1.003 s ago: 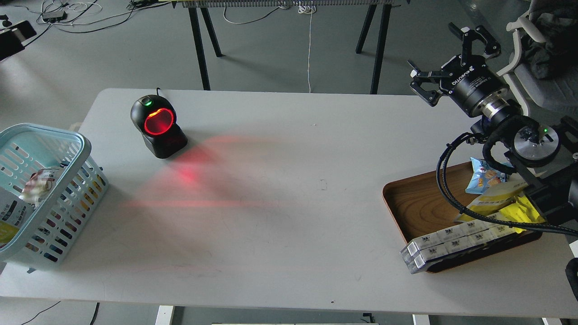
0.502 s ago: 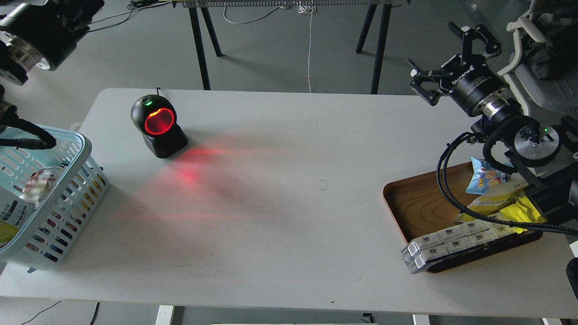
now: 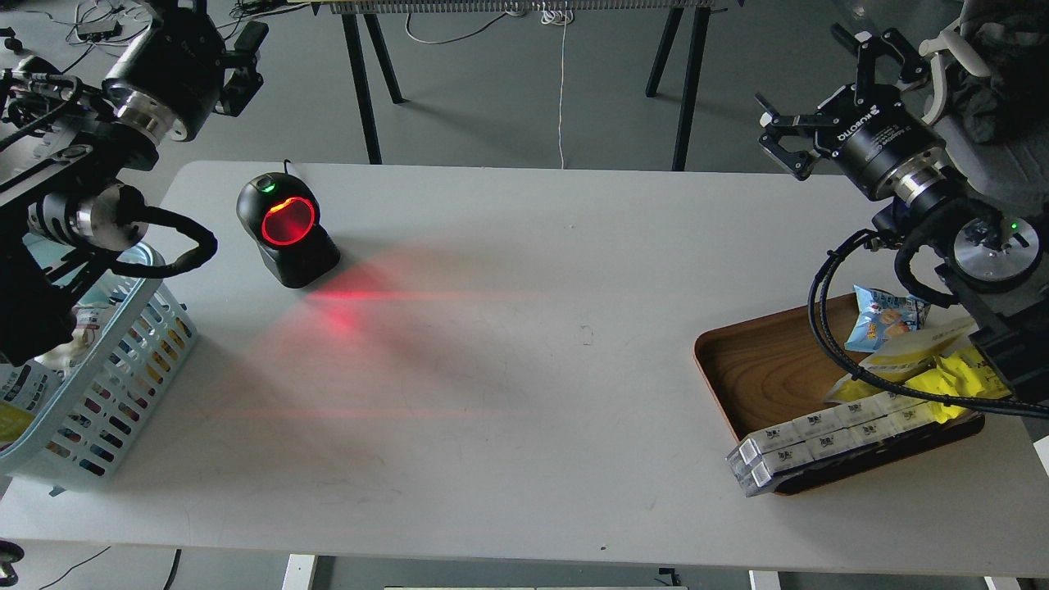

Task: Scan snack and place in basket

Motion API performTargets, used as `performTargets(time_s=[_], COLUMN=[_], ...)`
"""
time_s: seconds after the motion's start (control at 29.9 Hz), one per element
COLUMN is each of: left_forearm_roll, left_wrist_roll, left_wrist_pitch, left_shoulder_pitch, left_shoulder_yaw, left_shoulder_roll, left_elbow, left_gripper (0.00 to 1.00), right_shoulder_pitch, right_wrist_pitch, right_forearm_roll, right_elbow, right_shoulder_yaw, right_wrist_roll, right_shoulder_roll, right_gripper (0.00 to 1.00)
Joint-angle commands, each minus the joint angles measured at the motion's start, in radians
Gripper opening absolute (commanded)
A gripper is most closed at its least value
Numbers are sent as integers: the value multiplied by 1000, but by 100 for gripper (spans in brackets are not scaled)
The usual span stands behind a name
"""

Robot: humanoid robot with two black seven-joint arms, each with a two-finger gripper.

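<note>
The light blue basket [image 3: 123, 377] stands at the table's left edge. Inside it, at the far left, lies a flat pouch with a white, black-printed back and a yellow corner [image 3: 20, 385]; it looks like the snack, and my left arm partly hides it. My left gripper [image 3: 209, 29] is high above the table's back left corner, beyond the basket. It is cut by the top edge, and its fingers [image 3: 244, 61] look spread and empty. My right gripper [image 3: 828, 94] is open and empty, raised beyond the table's back right edge, well behind the tray.
A black scanner [image 3: 287, 225] with a glowing red ring stands at the back left and casts red light on the table. The brown wooden tray [image 3: 762, 369] at right holds a blue packet [image 3: 885, 315], a pale yellow pouch [image 3: 901, 348], a bright yellow wrapper [image 3: 955, 381] and white boxes [image 3: 811, 447].
My left arm has come into view at the upper left and now reaches over the basket. My right gripper has moved up and to the right, still open.
</note>
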Motion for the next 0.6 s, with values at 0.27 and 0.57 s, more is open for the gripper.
performTargets(time_s=[0.27,0.57], left_forearm_roll=[-144,-145], left_wrist_roll=[77,81], left_wrist_pitch=[-133,-122], left_shoulder_pitch=[34,48], left_shoulder_yaw=[-78,-109], left_shoulder_roll=[-150,-165], left_elbow=[117,107], left_gripper=[100,100], right_shoulder_pitch=[-45,-46], right_wrist_pitch=[-22,-58], right_forearm_roll=[1,1], right_elbow=[30,24], right_shoulder_yaw=[26,22], right_wrist_roll=[10,9], right_shoulder_roll=[-53,-44], right_gripper=[99,99])
